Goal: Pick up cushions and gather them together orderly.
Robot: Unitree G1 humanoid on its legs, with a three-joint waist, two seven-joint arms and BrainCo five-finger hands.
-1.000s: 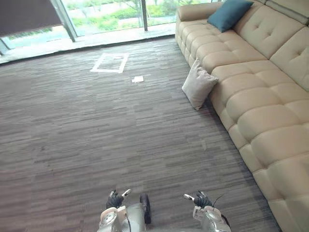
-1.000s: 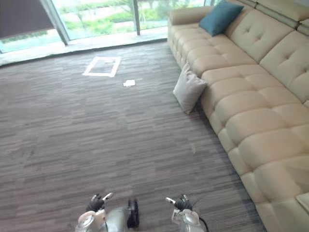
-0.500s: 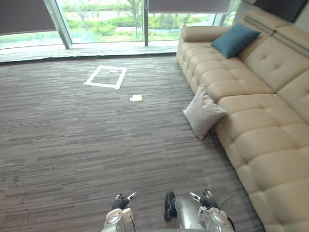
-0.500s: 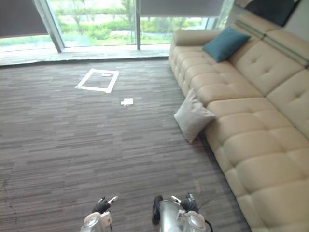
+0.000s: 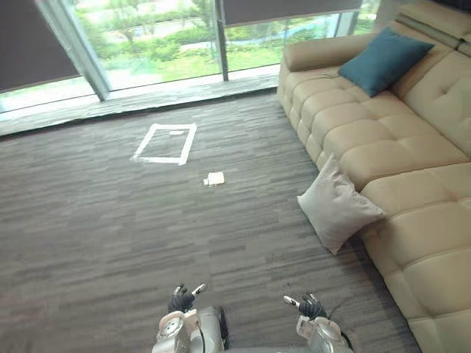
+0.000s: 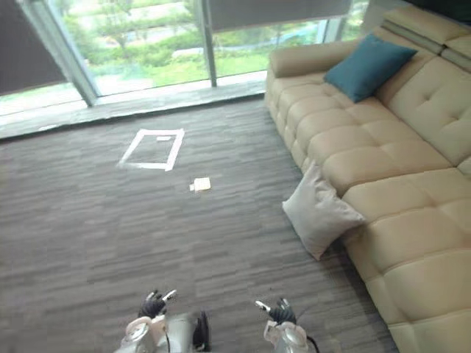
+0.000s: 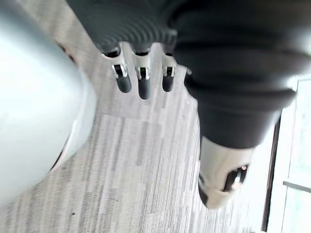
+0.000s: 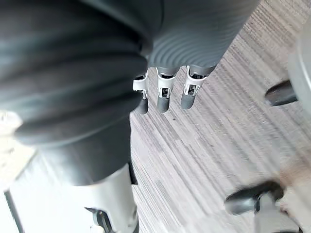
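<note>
A light grey cushion leans on the carpet against the front of the beige sofa. A teal cushion rests on the sofa seat by its far armrest. My left hand hangs low at the bottom of the view, fingers straight and relaxed, holding nothing. My right hand hangs likewise at the bottom right, fingers straight over bare carpet. Both hands are far from the cushions.
A white tape rectangle marks the carpet ahead, with a small pale scrap beside it. Floor-to-ceiling windows run along the far side. The sofa lines the right side.
The camera view has shifted, so the sofa and the grey cushion now sit closer and lower in the picture. Both hands stay hanging at the bottom.
</note>
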